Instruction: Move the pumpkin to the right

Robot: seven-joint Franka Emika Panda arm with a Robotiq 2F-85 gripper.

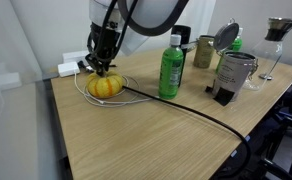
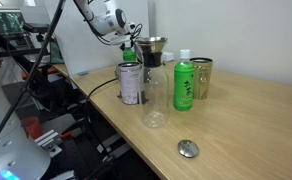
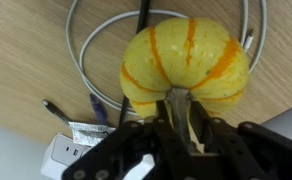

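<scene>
Both fingers of the gripper (image 3: 181, 125) stand close either side of the stem (image 3: 178, 100) of the pumpkin (image 3: 186, 60), directly below on the counter (image 3: 26, 60) within a white cable loop (image 3: 78, 55); whether they pinch it, I cannot tell.

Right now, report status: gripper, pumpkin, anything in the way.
Gripper at pumpkin stem, closure unconfirmed. It sits on table, inside white cable loop. Green bottle nearby, black cable alongside.
</scene>
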